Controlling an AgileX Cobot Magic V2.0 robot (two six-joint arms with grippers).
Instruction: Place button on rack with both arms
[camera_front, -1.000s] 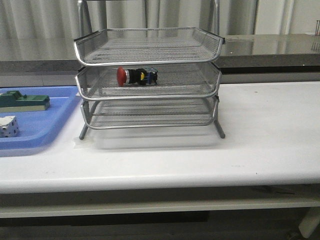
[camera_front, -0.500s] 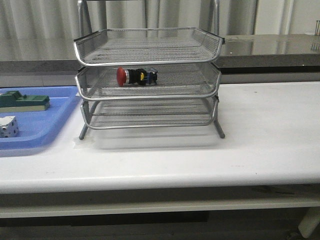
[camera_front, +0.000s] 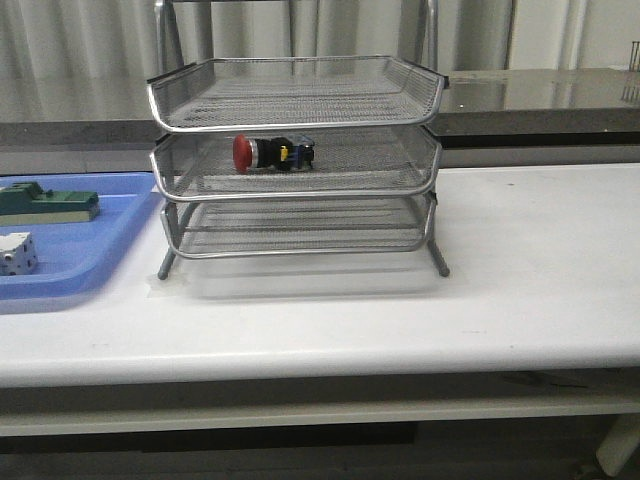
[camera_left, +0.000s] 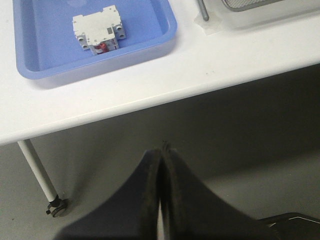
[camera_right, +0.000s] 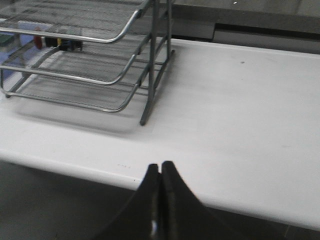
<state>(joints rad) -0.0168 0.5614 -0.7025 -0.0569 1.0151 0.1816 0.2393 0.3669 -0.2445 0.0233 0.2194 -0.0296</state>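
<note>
The button (camera_front: 272, 152), red cap pointing left with a black body and blue-yellow end, lies on its side in the middle tier of the silver wire rack (camera_front: 296, 160); the right wrist view catches the button (camera_right: 52, 42) too, inside the rack (camera_right: 95, 65). No arm shows in the front view. My left gripper (camera_left: 161, 151) is shut and empty, hanging out past the table's front edge over the floor. The right gripper (camera_right: 160, 167) is also shut and empty, at the front edge of the table, right of the rack.
A blue plastic tray (camera_front: 95, 262) sits left of the rack, holding a green flat block (camera_front: 50, 204) and a white block (camera_front: 17, 253); the left wrist view shows that tray (camera_left: 165, 35) and the white block (camera_left: 97, 32). The white table (camera_front: 530, 260) stretches right of the rack.
</note>
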